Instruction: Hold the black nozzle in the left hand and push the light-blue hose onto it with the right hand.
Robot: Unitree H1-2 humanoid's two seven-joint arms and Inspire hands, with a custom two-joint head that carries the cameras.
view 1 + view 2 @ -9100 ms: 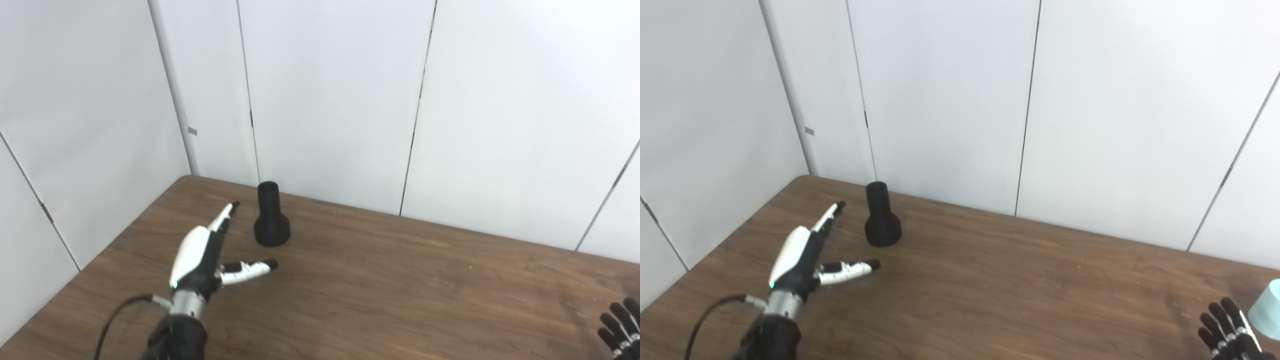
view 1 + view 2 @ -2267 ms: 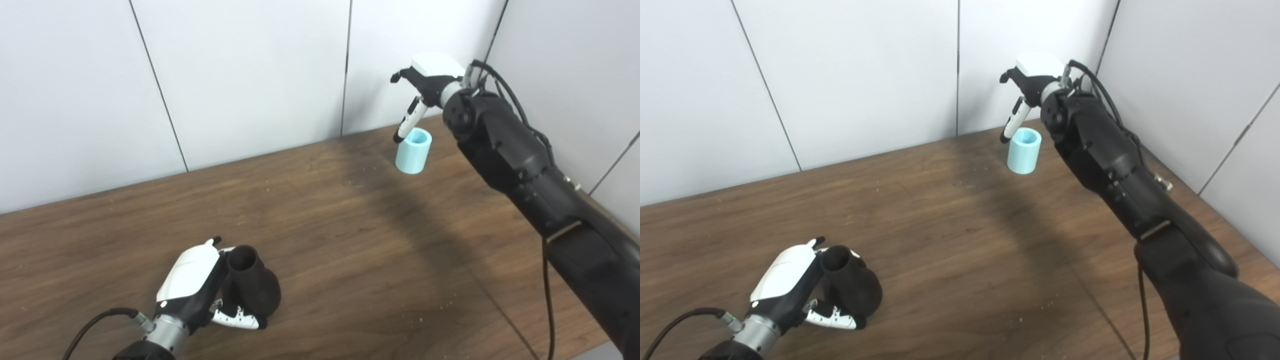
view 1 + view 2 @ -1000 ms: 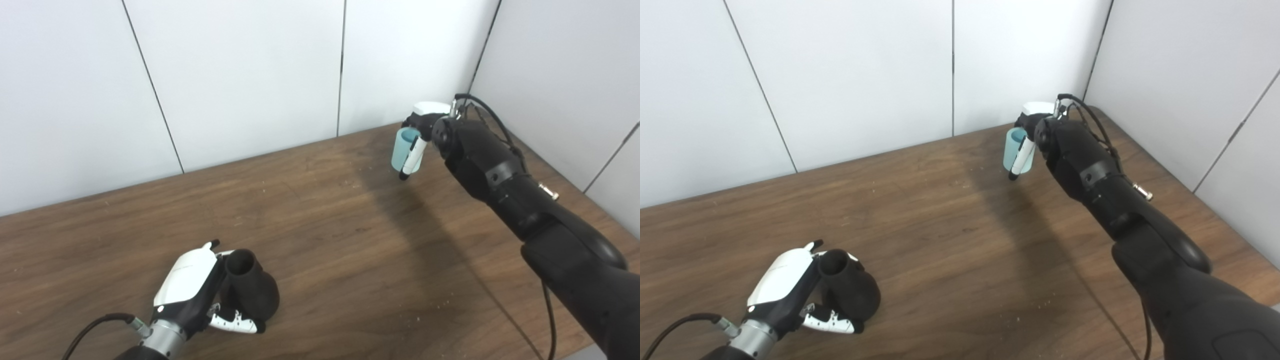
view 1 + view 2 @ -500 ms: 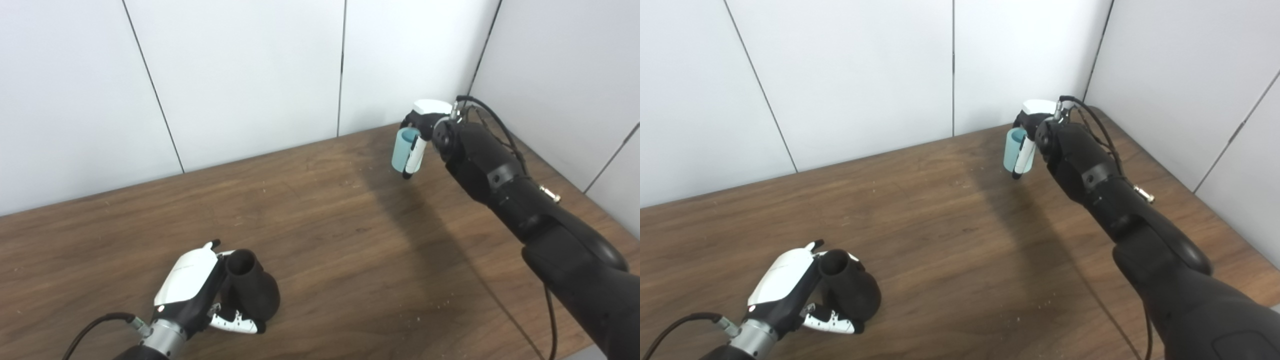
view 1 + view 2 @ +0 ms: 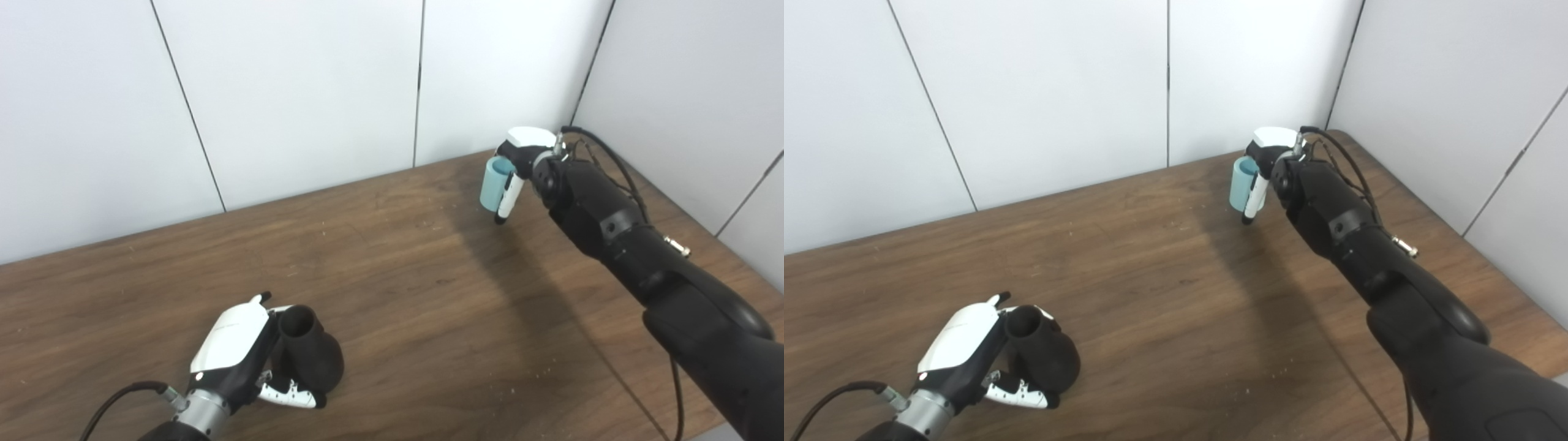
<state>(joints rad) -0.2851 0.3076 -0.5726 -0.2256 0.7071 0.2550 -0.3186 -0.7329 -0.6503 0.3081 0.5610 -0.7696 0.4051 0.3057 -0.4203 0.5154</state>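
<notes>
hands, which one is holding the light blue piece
The right hand, at the table's far corner, grips the light-blue hose; the left hand holds the black nozzle.

The left hand point(image 5: 236, 349) sits low at the near left, its white back turned up, fingers and thumb wrapped around the black nozzle point(image 5: 309, 356), with a cable trailing from its silver wrist. The right arm stretches far across from the lower right, black and bulky, a thin cable looping near its wrist. The right hand point(image 5: 519, 164) is closed around the light-blue hose point(image 5: 491, 184), one white finger pointing down along its side.
</notes>
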